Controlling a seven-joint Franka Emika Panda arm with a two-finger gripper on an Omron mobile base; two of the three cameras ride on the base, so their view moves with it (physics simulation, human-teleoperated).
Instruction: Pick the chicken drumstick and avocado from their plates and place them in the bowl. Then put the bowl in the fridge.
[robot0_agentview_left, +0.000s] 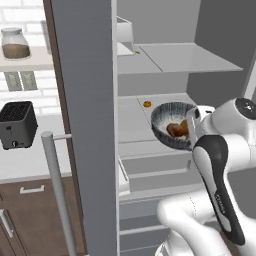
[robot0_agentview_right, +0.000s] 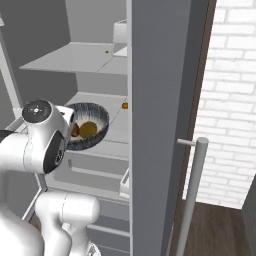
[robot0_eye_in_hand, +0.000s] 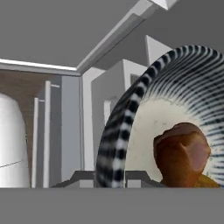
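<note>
bowl (robot0_agentview_left: 172, 124) at open fridge (robot0_agentview_left: 90, 125), over middle shelf | gripper (robot0_eye_in_hand: 111, 177) clamped on rim | drumstick (robot0_eye_in_hand: 181, 151), avocado (robot0_agentview_right: 89, 128) inside | likely heavy, rigid, breakable; keep rim level

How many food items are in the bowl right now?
2. The drumstick lies in the bowl, reddish-brown, toward the arm's side; the avocado sits beside it, showing yellow-orange. Anything smaller beneath them would be hidden.

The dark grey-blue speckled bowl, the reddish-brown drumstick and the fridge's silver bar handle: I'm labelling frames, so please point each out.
dark grey-blue speckled bowl (robot0_agentview_left: 161, 116): left base view, left rim.
reddish-brown drumstick (robot0_eye_in_hand: 181, 155): hand view, thick meaty end.
silver bar handle (robot0_agentview_right: 192, 195): right base view, mid-shaft.
</note>
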